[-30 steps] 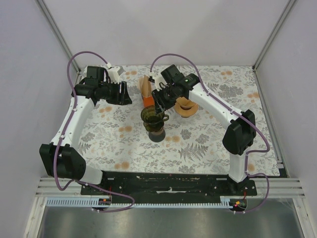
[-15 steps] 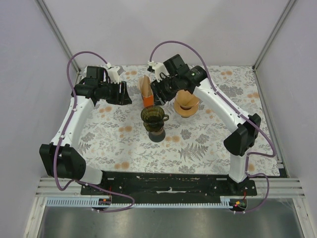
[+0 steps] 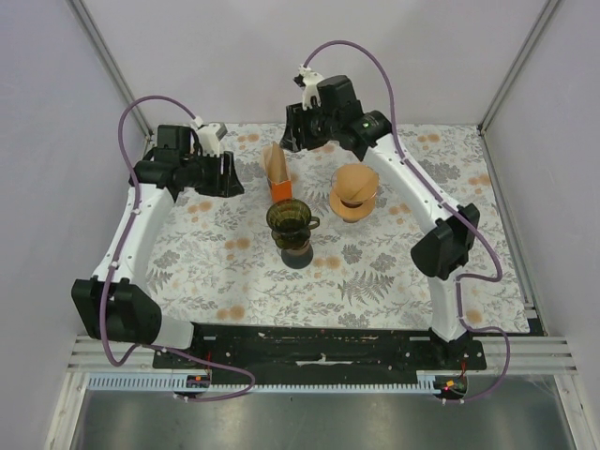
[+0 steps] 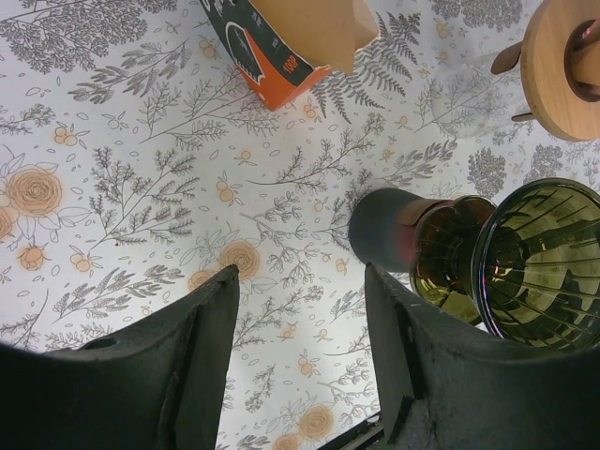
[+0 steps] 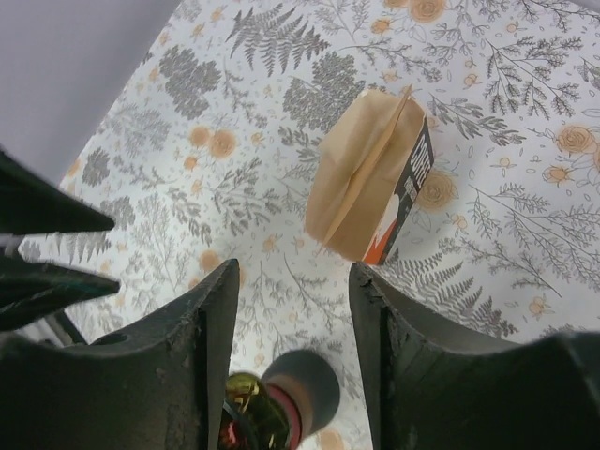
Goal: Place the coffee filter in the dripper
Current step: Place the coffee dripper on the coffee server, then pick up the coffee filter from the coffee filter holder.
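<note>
The brown paper coffee filters [image 3: 275, 165] stand upright in an orange and black box at the back middle of the table. They also show in the left wrist view [image 4: 309, 23] and the right wrist view [image 5: 361, 183]. The amber glass dripper [image 3: 289, 217] sits on a dark base [image 3: 298, 255] in front of the box, and is seen from the left wrist [image 4: 542, 262]. My right gripper [image 3: 292, 137] is open and empty, high above and behind the filters [image 5: 292, 272]. My left gripper [image 3: 228, 175] is open and empty, left of the box [image 4: 300, 281].
A round wooden stand [image 3: 353, 191] stands right of the dripper and shows in the left wrist view [image 4: 562, 66]. The floral cloth [image 3: 394, 272] covers the table. Grey walls close the back and sides.
My right gripper has risen from beside the dripper and drawn back behind the filter box. My left gripper has shifted slightly left. Filters and dripper have not moved.
</note>
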`<state>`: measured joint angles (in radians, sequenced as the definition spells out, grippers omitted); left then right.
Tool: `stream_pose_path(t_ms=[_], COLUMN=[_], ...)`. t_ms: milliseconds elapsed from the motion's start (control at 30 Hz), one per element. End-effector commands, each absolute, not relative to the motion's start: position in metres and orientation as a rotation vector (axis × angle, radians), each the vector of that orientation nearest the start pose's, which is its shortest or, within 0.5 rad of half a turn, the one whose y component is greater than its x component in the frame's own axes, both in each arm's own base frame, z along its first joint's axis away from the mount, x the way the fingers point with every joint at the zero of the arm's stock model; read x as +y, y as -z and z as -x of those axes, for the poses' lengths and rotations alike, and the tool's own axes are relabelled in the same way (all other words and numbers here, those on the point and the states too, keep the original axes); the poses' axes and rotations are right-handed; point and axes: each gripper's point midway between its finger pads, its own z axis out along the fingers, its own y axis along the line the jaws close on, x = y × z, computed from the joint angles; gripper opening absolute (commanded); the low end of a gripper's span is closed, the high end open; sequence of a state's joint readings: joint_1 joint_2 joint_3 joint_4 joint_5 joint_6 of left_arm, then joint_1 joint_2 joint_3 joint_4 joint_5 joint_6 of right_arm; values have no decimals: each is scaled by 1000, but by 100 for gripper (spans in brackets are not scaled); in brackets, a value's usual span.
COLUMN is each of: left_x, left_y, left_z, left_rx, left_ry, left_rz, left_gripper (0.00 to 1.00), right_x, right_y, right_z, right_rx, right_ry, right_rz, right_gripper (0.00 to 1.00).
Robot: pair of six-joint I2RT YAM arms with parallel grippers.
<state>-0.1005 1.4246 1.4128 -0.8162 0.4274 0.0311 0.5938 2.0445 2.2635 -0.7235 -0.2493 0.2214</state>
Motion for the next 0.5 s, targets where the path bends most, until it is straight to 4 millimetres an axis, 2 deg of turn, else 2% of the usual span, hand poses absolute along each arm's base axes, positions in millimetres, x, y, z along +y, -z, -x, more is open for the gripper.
stream_pose_path(t_ms=[0,100,200,267,467], left_x=[-104,-105,-105,-106,-106], left_y=[-249,-250,-249,-247,-246], left_z=[-346,-347,-348,-348,-350], left_rx=[2285,2279,2281,2286,2285], left_ry=[539,549,555,561,574], left_rz=[-334,-332,-333,-332,-331], left_gripper=[62,62,62,62,62], right_x=[378,389,388,389,403], right_y=[-306,-283,-252,-238,-206], right_z=[-470,-483,-496,-502,-499], right_rx=[1992,2020,2071,2090,2133], right_ry=[-760,-758,-685,-654,-644], right_rz=[427,418,374,359,390], right_gripper=[58,54,51,50,50])
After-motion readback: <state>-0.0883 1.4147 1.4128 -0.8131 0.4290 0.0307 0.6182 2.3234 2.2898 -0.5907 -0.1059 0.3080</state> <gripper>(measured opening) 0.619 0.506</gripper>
